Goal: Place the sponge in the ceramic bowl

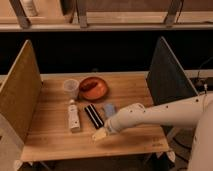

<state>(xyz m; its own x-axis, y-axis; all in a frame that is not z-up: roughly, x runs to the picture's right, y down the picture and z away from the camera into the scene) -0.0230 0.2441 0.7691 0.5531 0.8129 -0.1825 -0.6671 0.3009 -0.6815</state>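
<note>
The sponge (109, 110) is a small blue-grey pad lying flat on the wooden table (130, 90), just right of a black block. The ceramic bowl (93, 87) is round, glossy and orange-brown, and stands behind the sponge toward the table's back. My white arm reaches in from the right. My gripper (100, 134) is low over the table near the front edge, in front of and slightly left of the sponge and apart from it. Nothing shows in the gripper.
A translucent plastic cup (71, 88) stands left of the bowl. A pale bottle (74, 117) lies left of the black block (93, 116). Upright panels wall the table on the left (20, 95) and right (167, 75).
</note>
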